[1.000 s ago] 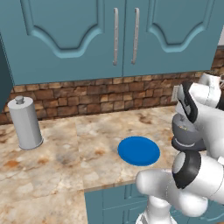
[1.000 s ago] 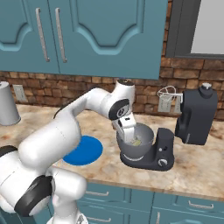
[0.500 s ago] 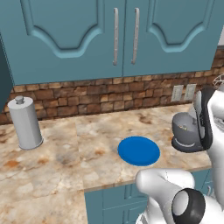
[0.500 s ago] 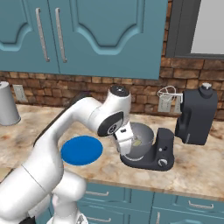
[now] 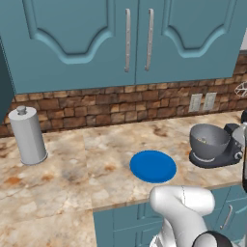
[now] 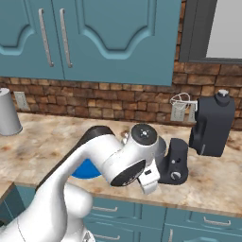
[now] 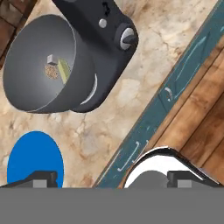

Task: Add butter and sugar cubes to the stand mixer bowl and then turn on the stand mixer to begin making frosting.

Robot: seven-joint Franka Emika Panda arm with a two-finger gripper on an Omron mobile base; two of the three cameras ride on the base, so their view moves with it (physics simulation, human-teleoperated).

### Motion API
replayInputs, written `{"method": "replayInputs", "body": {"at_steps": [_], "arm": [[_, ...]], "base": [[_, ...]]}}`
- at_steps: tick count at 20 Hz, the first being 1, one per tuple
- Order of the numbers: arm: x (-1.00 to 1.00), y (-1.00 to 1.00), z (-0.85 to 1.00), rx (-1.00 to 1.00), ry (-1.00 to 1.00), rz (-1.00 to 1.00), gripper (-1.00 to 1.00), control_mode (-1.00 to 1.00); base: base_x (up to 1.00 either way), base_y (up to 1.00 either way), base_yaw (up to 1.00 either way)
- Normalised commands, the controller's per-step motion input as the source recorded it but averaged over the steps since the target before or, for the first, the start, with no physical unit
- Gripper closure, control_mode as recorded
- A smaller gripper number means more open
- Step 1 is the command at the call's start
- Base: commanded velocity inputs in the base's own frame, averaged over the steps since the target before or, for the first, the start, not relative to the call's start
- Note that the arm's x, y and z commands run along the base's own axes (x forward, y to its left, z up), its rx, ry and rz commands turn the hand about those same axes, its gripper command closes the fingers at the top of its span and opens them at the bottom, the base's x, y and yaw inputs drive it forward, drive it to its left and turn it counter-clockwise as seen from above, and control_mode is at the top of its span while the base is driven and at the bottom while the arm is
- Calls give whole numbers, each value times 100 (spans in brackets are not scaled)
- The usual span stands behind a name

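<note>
In the hand view the grey stand mixer bowl [image 7: 39, 65] holds the yellowish butter [image 7: 64, 70], a small pale sugar cube [image 7: 51, 58] and a speckled brownish cube [image 7: 51, 72]. The dark stand mixer [image 7: 98, 26] rises beside the bowl, its white-ringed knob [image 7: 127, 38] facing the counter's front edge. My gripper [image 7: 112, 178] hangs open and empty in front of the counter edge, away from the mixer. The bowl [image 5: 208, 141] and mixer [image 6: 176, 160] stand at the counter's front.
A round blue plate [image 5: 153, 166] lies left of the bowl. A tall grey canister [image 5: 28, 135] stands far left. A dark boxy appliance [image 6: 212, 124] sits behind the mixer to its right. Below the counter edge are teal cabinet fronts [image 7: 175, 83] and wooden floor.
The arm has swung away from above the bowl, down and forward past the counter's front edge. It has left the right side of the left base view. The gripper stays open.
</note>
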Motion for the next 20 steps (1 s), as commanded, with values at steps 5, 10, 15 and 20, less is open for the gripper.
{"method": "replayInputs", "body": {"at_steps": [5, 10, 15, 20], "arm": [[-40, -85, 0, 2, -17, 4, -100, -100], [-15, -70, 0, 3, -19, 1, -100, -100], [4, -47, -3, 6, -18, 2, -100, -100], [17, -30, -13, 8, -20, 5, -100, -100]], "base": [[0, 0, 0], [0, 0, 0], [0, 0, 0], [0, 0, 0]]}}
